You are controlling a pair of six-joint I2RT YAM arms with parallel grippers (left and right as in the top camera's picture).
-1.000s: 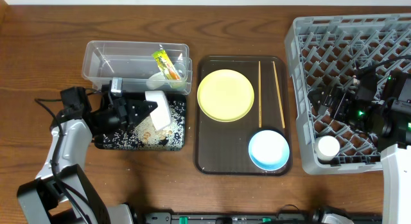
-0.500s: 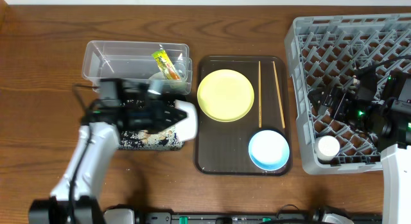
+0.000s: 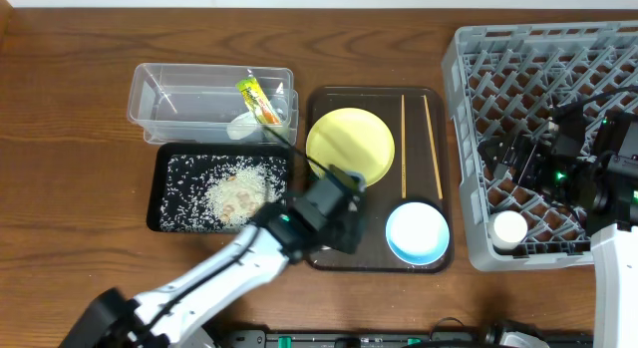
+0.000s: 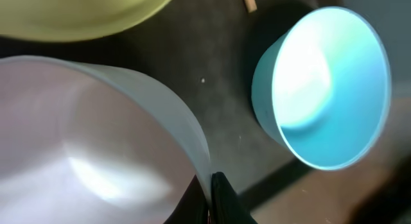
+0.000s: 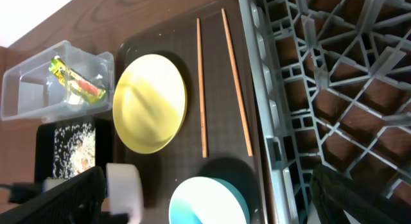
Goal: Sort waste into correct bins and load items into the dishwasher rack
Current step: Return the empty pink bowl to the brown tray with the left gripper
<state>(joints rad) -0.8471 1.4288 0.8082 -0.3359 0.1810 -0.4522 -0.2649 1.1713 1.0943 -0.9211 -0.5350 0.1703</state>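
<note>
Showing overhead: left gripper (image 3: 337,200) hovering over the brown tray (image 3: 377,208), between yellow plate (image 3: 350,149) and blue bowl (image 3: 417,233); right gripper (image 3: 506,155) hanging above the rack (image 3: 478,69).
Left wrist: fingers (image 4: 221,198) pinching the white bowl (image 4: 83,140) by its rim.
Right wrist: own fingers (image 5: 58,198) standing wide apart, holding nothing; white bowl appearing over the tray's left side.

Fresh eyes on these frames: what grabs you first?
The left gripper, stretched over the dark brown serving tray, pinches the rim of a white bowl beside the light blue bowl. Next to that tray, the shallow black rectangular tray is strewn with white rice-like scraps. At the overhead view's right edge stands the large grey lattice rack, a small white cup inside.
</note>
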